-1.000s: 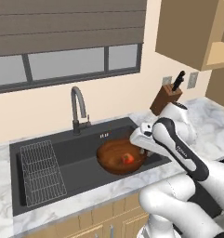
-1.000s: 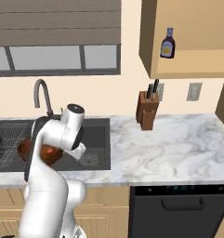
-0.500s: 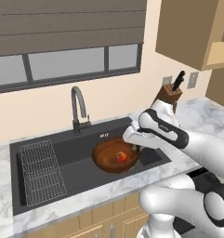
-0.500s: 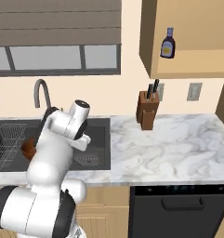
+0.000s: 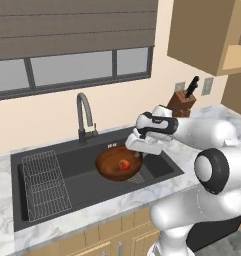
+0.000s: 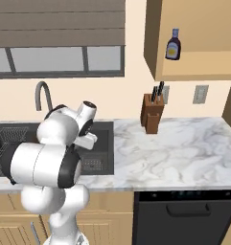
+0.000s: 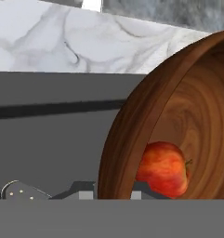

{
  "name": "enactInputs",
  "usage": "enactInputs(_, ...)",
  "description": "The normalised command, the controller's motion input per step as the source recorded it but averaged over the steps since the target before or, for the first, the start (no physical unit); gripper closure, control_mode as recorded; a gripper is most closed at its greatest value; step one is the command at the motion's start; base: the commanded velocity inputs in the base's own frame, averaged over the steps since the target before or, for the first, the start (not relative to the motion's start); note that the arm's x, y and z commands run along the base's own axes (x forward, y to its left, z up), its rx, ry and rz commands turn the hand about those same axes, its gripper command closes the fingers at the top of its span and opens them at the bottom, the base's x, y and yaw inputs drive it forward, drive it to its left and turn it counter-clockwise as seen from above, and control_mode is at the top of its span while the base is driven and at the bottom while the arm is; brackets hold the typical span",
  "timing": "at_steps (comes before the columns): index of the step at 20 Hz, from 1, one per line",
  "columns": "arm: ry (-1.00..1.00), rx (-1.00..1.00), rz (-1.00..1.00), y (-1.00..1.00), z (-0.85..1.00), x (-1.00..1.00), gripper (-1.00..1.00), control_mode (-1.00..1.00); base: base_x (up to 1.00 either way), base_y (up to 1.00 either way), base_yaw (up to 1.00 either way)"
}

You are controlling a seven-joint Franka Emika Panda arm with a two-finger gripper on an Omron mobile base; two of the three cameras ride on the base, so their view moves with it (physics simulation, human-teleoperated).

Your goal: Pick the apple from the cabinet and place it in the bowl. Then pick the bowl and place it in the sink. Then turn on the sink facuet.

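We carry the bowl, apple inside, over the sink, claw apparently clamped on its rim.

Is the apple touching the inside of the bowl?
Touching. In the hand view the apple lies against the inner wall of the bowl, with no gap visible between them.
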Motion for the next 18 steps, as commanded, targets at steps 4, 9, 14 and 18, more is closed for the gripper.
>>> enactInputs(4, -0.04, 0.00, 0.05, 0.15, -0.41, 0.24, 1.00, -1.00, 0.00, 0.00, 0.00)
enactInputs(9, -0.03, 0.00, 0.02, 0.21, -0.28, 0.41, 1.00, -1.00, 0.00, 0.00, 0.00)
enactInputs(14, 0.00, 0.00, 0.02, 0.09, -0.24, 0.45, 1.00, -1.00, 0.00, 0.00, 0.00)
enactInputs(18, 0.00, 0.00, 0.02, 0.03, -0.13, 0.16, 1.00, -1.00, 0.00, 0.00, 0.00)
